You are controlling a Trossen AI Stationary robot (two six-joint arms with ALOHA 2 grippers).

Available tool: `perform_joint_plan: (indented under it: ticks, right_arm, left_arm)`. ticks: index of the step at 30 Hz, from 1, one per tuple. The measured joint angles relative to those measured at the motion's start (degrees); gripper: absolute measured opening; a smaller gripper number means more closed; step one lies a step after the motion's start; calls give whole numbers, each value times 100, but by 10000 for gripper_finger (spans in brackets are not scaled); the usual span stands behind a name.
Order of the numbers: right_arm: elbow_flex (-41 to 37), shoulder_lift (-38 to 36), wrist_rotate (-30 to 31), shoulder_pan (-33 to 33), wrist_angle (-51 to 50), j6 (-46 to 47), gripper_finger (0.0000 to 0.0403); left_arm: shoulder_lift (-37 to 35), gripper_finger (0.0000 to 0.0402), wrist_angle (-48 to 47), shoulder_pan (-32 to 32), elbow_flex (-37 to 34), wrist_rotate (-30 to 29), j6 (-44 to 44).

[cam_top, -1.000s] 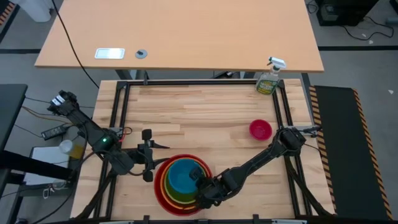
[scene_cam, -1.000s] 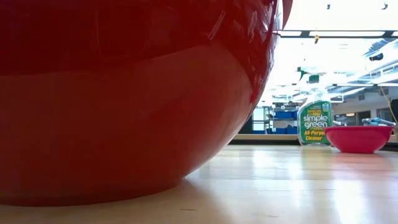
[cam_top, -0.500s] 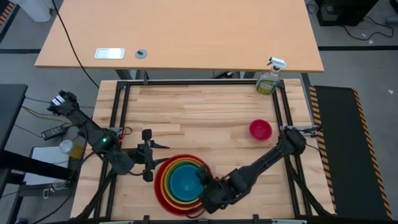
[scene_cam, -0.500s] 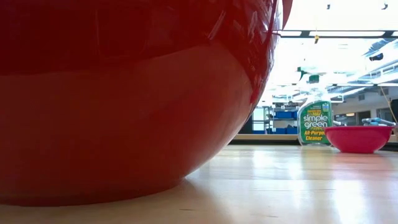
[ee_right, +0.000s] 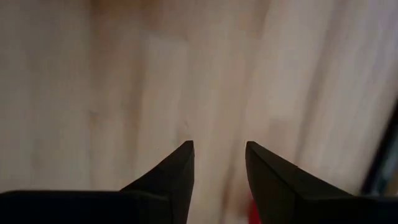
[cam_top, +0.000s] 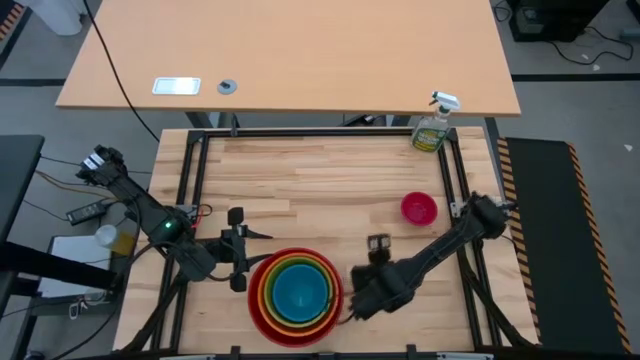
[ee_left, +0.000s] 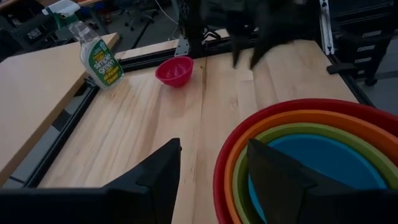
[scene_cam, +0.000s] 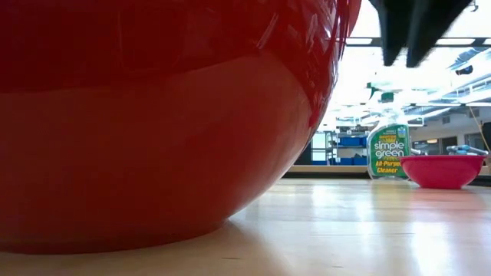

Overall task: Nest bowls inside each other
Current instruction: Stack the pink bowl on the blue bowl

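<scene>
Four bowls sit nested near the table's front edge: red [cam_top: 258, 310] outermost, then orange [cam_top: 268, 300], green [cam_top: 322, 278] and blue [cam_top: 298, 293]. The red bowl [scene_cam: 153, 138] rests on its base. The pink bowl [cam_top: 419, 208] stands alone, upright, at the right [ee_left: 175, 71]. My right gripper [cam_top: 356, 303] hangs open just right of the stack, pointing down at bare wood [ee_right: 217, 146], nothing between its fingers. My left gripper [cam_top: 238, 250] waits open beside the stack's left rim [ee_left: 214, 142].
A green spray bottle [cam_top: 432, 128] stands at the table's far right corner, also seen as the spray bottle [scene_cam: 389, 146] beyond the pink bowl [scene_cam: 441, 170]. A black frame rail [cam_top: 190, 170] borders the wooden top. Bare wood lies between the stack and the far edge.
My right gripper has come off the blue bowl's right rim, risen and moved toward the table's right edge, turning at the wrist. The blue bowl, first sitting off-centre in the stack, now lies centred in the green one.
</scene>
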Motion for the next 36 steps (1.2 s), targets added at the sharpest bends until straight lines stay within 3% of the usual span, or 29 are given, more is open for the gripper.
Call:
perform_joint_plan:
  ticks: [6, 13, 22, 26, 30, 36]
  right_arm:
    - [-1908, -1210, 497, -282, 91, 1142, 151]
    - [-3833, -2481, 261, -916, 435, 1919, 166]
    - [-5232, -2927, -549, -1695, 1632, 1427, 256]
    - [-5501, -2879, -479, -1834, 1820, 1111, 276]
    - [-5726, -2757, -418, -1965, 2124, 926, 255]
    - [-5872, -2577, -504, -1992, 2674, 711, 158]
  left_arm:
    - [0, 188, -10, 0, 0, 0, -20]
    - [0, 188, -17, 0, 0, 0, -20]
    - [0, 188, -90, -6, 0, 0, -109]
    - [2, 188, -120, -11, 0, 0, -125]
    - [2, 188, -118, -9, 0, 0, -125]
    - [2, 188, -166, -11, 2, -2, -170]
